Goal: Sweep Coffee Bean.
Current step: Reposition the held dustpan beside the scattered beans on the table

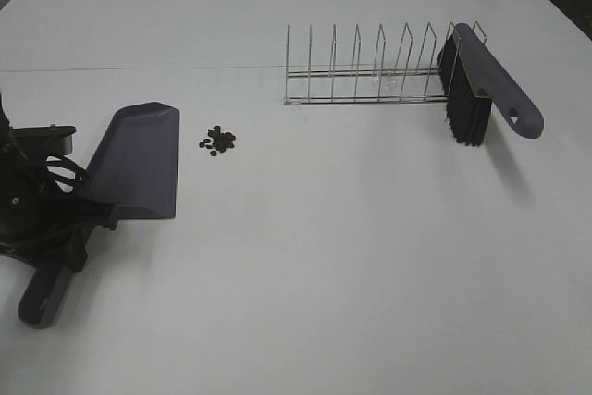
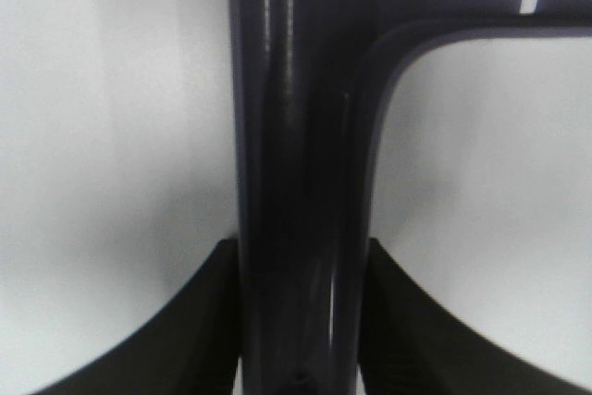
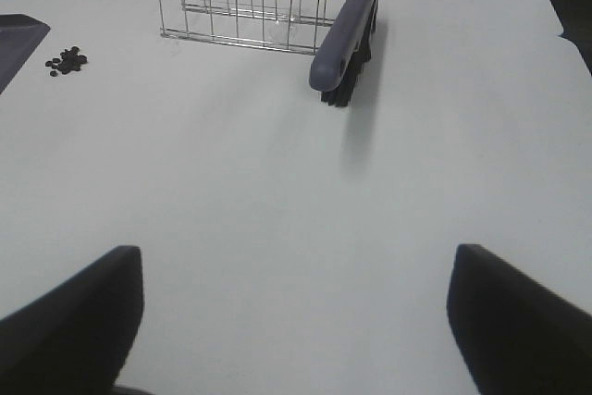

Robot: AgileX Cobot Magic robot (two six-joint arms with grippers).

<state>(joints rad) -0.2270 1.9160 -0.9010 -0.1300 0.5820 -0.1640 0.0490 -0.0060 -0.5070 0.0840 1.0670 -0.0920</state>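
Coffee bean (image 1: 218, 141) cluster lies just off the dustpan (image 1: 139, 159) lip, ahead of the left gripper (image 2: 301, 247), which pinches the dustpan's handle. The right gripper (image 3: 296, 252) is spread wide, with the brush (image 3: 344, 30) well ahead.

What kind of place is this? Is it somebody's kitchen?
Probably not a kitchen, more likely a robot practice room. There's just a plain white table with a dustpan, a little pile of coffee beans, and a brush propped on a wire rack, all set out for a sweeping job.
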